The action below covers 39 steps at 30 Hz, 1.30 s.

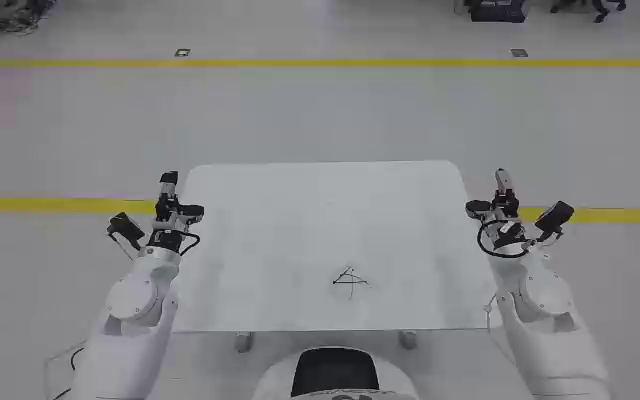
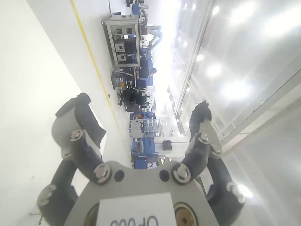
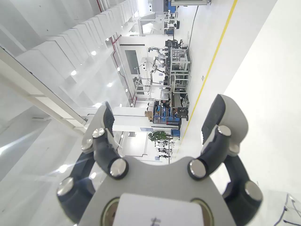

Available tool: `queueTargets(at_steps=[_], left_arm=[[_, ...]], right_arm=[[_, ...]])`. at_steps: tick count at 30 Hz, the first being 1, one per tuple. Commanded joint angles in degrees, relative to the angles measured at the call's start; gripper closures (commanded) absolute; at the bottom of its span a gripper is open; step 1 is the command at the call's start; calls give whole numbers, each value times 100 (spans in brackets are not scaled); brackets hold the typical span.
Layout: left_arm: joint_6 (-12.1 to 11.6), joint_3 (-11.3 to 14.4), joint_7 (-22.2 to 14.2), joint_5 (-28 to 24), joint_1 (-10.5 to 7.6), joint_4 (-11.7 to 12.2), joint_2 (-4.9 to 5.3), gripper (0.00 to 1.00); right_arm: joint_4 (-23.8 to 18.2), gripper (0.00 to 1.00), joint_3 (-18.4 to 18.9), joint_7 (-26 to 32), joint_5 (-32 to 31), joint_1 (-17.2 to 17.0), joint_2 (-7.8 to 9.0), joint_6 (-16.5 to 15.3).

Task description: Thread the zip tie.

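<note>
Nothing is threaded yet: the thin black plastic zip tie lies untouched near the front edge of the white rectangular table. The left gripper and right gripper are both spread wide and empty, at opposite table sides.

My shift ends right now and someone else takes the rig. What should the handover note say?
Left hand: open, holding nothing, just off the left edge of the table.
Right hand: open, holding nothing, just off the table's right edge.
Zip tie: lies on the table near the front edge, a little right of centre, apart from both hands. It is too small to tell how it is bent.
Done: nothing yet; the tie is not picked up.
Left: grasp the tie, feed its tail through its head.
</note>
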Motion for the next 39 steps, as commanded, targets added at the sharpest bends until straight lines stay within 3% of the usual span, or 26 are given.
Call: queueTargets(at_steps=[1, 9, 11, 19, 21, 26, 32, 34, 39], left_arm=[[0, 0, 0, 0, 0, 0, 0, 0], [0, 0, 0, 0, 0, 0, 0, 0], [0, 0, 0, 0, 0, 0, 0, 0], [0, 0, 0, 0, 0, 0, 0, 0], [0, 0, 0, 0, 0, 0, 0, 0], [0, 0, 0, 0, 0, 0, 0, 0], [0, 0, 0, 0, 0, 0, 0, 0], [0, 0, 0, 0, 0, 0, 0, 0], [0, 0, 0, 0, 0, 0, 0, 0]], right_arm=[[-34, 0, -55, 297, -266, 81, 17, 42], [93, 0, -306, 2074, -1377, 416, 125, 251], [108, 0, -413, 2488, -1618, 443, 147, 68], [108, 0, -413, 2488, -1618, 443, 147, 68], [31, 0, -444, 2606, -1863, 493, 162, -15], [198, 0, -683, 3526, -2897, 989, 237, -270], [659, 0, -1184, 4346, -3907, 1692, 279, -839], [720, 0, -1304, 4468, -4039, 1766, 282, -1095], [720, 0, -1304, 4468, -4039, 1766, 282, -1095]])
